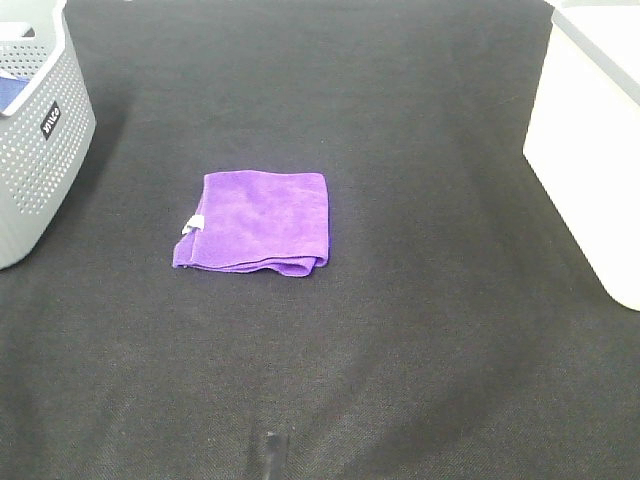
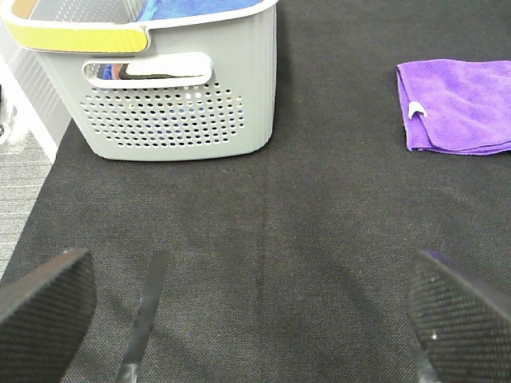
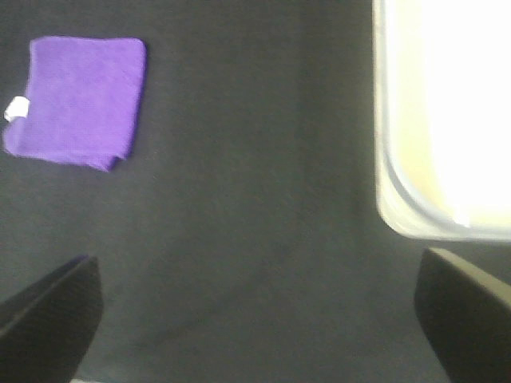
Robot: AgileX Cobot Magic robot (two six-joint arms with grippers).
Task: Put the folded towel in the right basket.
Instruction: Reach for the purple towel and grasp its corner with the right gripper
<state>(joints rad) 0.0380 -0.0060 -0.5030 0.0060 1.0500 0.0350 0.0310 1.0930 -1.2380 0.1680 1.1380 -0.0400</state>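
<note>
A grey perforated plastic basket [image 1: 40,150] stands far left. The folded purple towel [image 1: 255,222], a soft square, lies flat on the coarse black mat [image 1: 420,340]. A smooth white basket [image 1: 590,140] sits right. The left gripper [image 2: 254,311] and right gripper [image 3: 257,315] both have their jaws apart.

evenly and softly lit from overhead, with only a faint shadow beside the grey basket [image 1: 40,170]. blown out to white glare on the white basket [image 3: 447,112] in the right wrist view, hazy throughout there and fuzzy around the purple towel [image 3: 76,100]. crisp in the left wrist view, sharp down to the weave of the black mat [image 2: 263,263].
</note>
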